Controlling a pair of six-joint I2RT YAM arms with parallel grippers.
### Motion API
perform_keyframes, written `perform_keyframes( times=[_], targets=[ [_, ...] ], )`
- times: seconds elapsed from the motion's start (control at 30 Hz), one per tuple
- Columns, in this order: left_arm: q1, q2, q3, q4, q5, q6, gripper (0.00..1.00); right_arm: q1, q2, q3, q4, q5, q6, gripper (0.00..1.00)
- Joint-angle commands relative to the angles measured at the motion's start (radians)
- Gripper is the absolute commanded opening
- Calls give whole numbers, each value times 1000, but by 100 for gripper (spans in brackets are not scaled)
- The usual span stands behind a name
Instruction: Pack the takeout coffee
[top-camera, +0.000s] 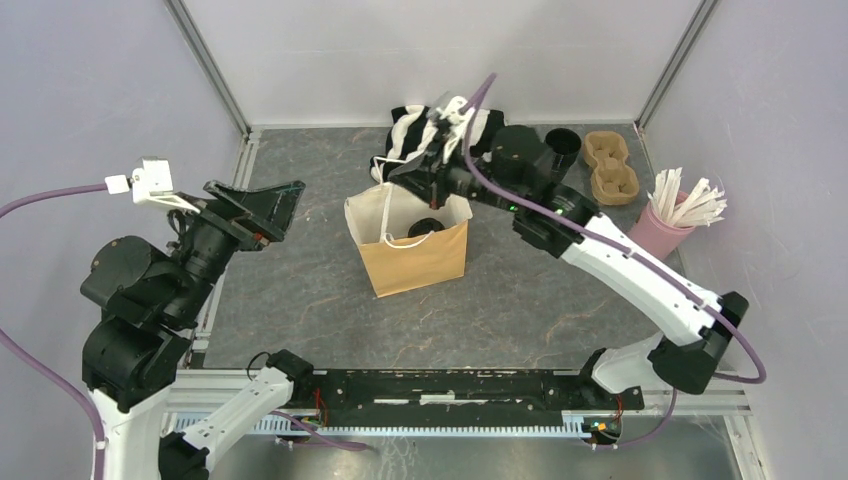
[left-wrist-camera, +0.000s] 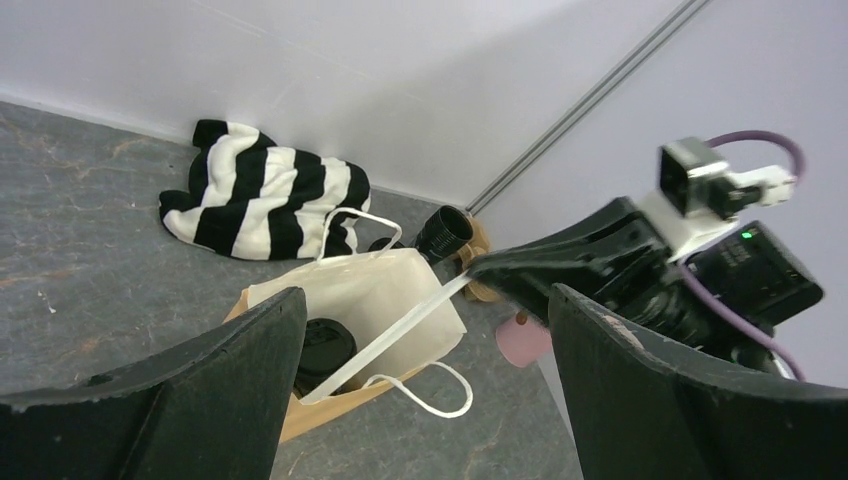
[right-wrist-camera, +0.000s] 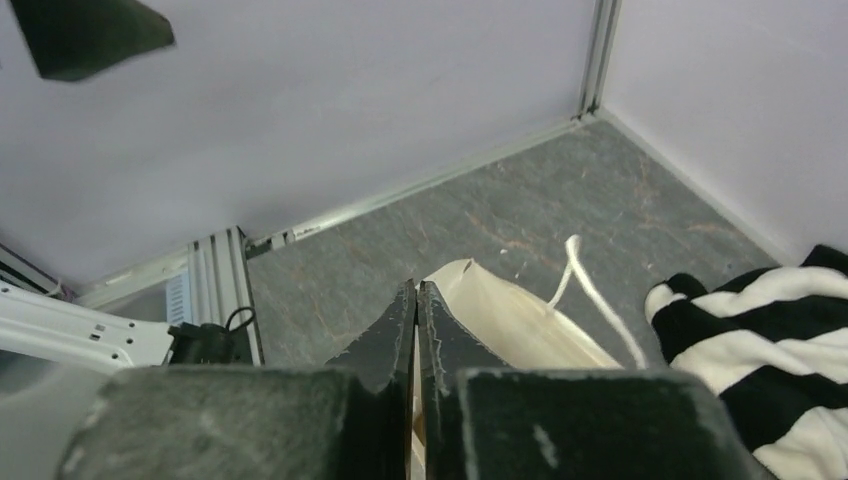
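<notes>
The takeout coffee (top-camera: 432, 226), a black lidded cup, stands inside the open brown paper bag (top-camera: 415, 262) at the table's middle. It also shows in the left wrist view (left-wrist-camera: 325, 350), inside the bag (left-wrist-camera: 400, 285). My right gripper (top-camera: 394, 172) hovers over the bag's far rim, shut on a flat white stick (left-wrist-camera: 385, 340) that slants down into the bag beside the cup. In the right wrist view the gripper (right-wrist-camera: 416, 290) is pressed together above the bag (right-wrist-camera: 510, 315). My left gripper (top-camera: 285, 210) is open and empty, left of the bag.
A striped black-and-white cloth (top-camera: 415, 130) lies behind the bag. At the back right are a lidless black cup (top-camera: 563, 143), a brown cup carrier (top-camera: 610, 165) and a pink cup of white sticks (top-camera: 668, 225). Walls close the table on three sides.
</notes>
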Motion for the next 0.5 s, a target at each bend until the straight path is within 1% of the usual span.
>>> perform_keyframes(
  times=[0.0, 0.03, 0.07, 0.1, 0.17, 0.2, 0.23, 0.3, 0.37, 0.47],
  targets=[
    [3, 20, 37, 14, 12, 53, 96, 86, 72, 9, -41, 84, -84, 16],
    [3, 24, 35, 17, 13, 53, 96, 112, 101, 44, -87, 88, -94, 24],
    [3, 27, 36, 19, 14, 53, 96, 126, 124, 87, -141, 105, -119, 37],
    [3, 29, 40, 20, 13, 50, 96, 129, 142, 129, -207, 125, -144, 47],
    [2, 28, 46, 22, 7, 38, 96, 126, 135, 207, -315, 291, -178, 74],
    [3, 26, 48, 22, 5, 32, 97, 117, 118, 230, -359, 356, -178, 84],
    [3, 23, 49, 24, 5, 27, 97, 105, 99, 259, -393, 394, -178, 90],
    [3, 15, 51, 30, 8, 23, 97, 77, 54, 315, -463, 418, -163, 97],
    [3, 12, 60, 36, 13, 21, 97, 69, -18, 340, -513, 453, -143, 98],
    [3, 15, 82, 51, 20, 23, 97, 68, -141, 316, -527, 469, -111, 98]
  ],
)
